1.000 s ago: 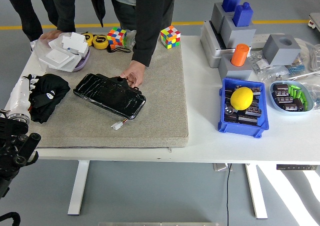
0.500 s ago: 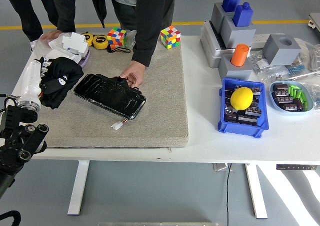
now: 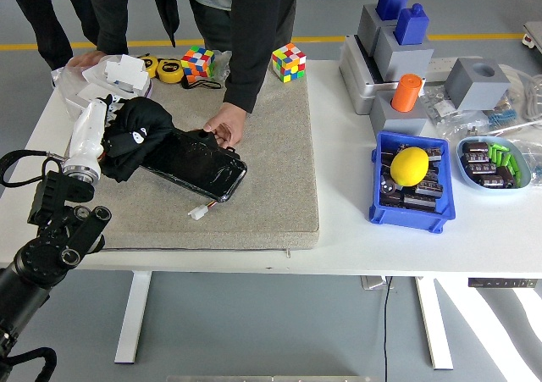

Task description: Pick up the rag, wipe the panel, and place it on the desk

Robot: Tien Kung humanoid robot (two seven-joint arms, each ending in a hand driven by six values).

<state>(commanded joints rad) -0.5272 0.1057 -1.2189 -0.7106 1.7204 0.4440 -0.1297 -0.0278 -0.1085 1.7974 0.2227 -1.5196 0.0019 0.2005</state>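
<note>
The left hand (image 3: 95, 128) is closed around the black rag (image 3: 135, 138), which bunches from its fingers over the near-left end of the glossy black panel (image 3: 199, 163). The rag looks light, soft and floppy (easiest held gathered in a fist). The panel seems stiff, slick and apt to slide; a person's hand (image 3: 224, 130) steadies its far edge on the grey mat (image 3: 271, 179) covering the surface.

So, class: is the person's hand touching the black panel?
Touching. The head view shows the person's hand resting on the black panel's far edge, with no gap.
</note>
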